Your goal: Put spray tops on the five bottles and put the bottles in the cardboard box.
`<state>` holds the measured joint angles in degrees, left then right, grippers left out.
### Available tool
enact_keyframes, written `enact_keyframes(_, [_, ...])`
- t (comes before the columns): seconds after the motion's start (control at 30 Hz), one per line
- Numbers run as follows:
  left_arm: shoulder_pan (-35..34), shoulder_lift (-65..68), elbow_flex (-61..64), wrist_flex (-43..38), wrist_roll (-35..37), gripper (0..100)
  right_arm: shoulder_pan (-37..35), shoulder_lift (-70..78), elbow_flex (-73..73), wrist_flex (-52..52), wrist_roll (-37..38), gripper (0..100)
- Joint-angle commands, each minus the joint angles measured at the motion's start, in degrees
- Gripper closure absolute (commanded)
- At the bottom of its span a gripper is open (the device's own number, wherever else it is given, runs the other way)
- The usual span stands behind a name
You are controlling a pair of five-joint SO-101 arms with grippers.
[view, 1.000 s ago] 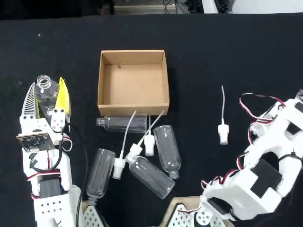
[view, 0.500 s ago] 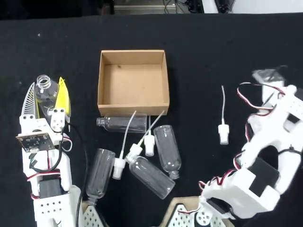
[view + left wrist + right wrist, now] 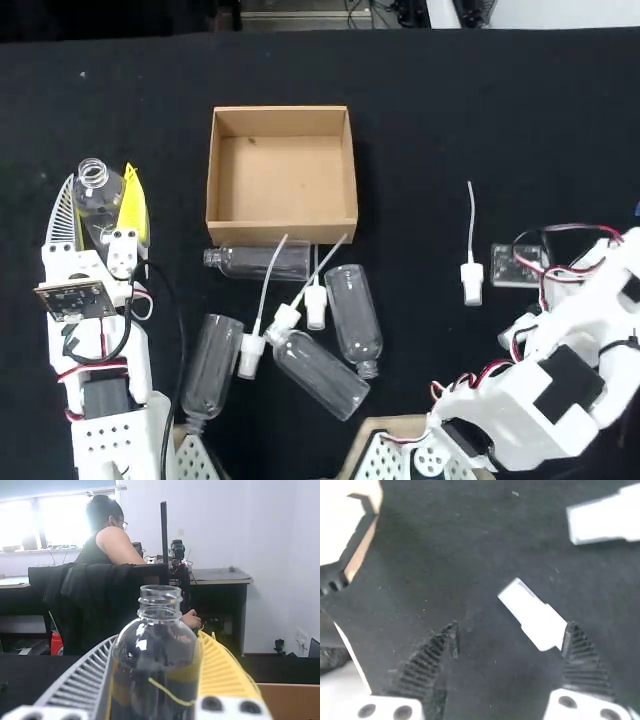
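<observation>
Currently a clear plastic bottle (image 3: 154, 630) with a bare, uncapped neck is clamped between the white and yellow fingers of the left gripper (image 3: 99, 190), off to one side of the open brown cardboard box (image 3: 281, 226). Four more clear bottles (image 3: 353, 318) lie on the black table (image 3: 450, 110) just before the box, white spray tops (image 3: 316, 300) among them. Farther right, a lone white spray top (image 3: 535, 615) lies between the spread fingers of the right gripper (image 3: 511, 630).

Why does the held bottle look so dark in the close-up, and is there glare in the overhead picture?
Left wrist view: the dark chair and table behind it show through the bottle, so it reads dark. High view: no harsh glare; only soft glints on the lying bottles against the black table cover.
</observation>
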<state>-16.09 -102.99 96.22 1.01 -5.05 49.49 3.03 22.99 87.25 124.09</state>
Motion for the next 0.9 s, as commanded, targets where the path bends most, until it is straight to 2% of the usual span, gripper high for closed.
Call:
enact_keyframes(0.0, [0.5, -0.3, 1.2, -1.4, 0.5, 97, 0.9, -4.6, 2.9, -6.4, 1.7, 70.9])
enact_keyframes(0.23, [0.5, -0.3, 1.2, -1.4, 0.5, 97, 0.9, -4.7, 14.2, -25.3, 1.5, 71.4])
enact_keyframes(0.33, [0.5, -0.3, 1.2, -1.4, 0.5, 97, 0.7, -5.1, 15.3, -28.8, -4.3, 79.1])
enact_keyframes(0.4, [0.5, -0.3, 1.2, -1.4, 0.5, 97, -1.1, -5.1, 14.2, -29.5, -12.3, 88.3])
enact_keyframes(0.47, [0.5, -0.3, 1.2, -1.4, 0.5, 97, -3.1, -5.1, 12.2, -29.1, -23.6, 98.2])
enact_keyframes(0.73, [0.5, -0.3, 1.2, -1.4, 0.5, 97, -4.1, -5.1, 2.0, -27.1, -78.2, 98.7])
enact_keyframes(0.8, [0.5, -0.3, 1.2, -1.4, 0.5, 97, -3.5, -5.1, -2.4, -22.1, -87.4, 98.7])
enact_keyframes(0.87, [0.5, -0.3, 1.2, -1.4, 0.5, 97, -4.9, -5.1, -8.1, -15.4, -91.6, 98.7])
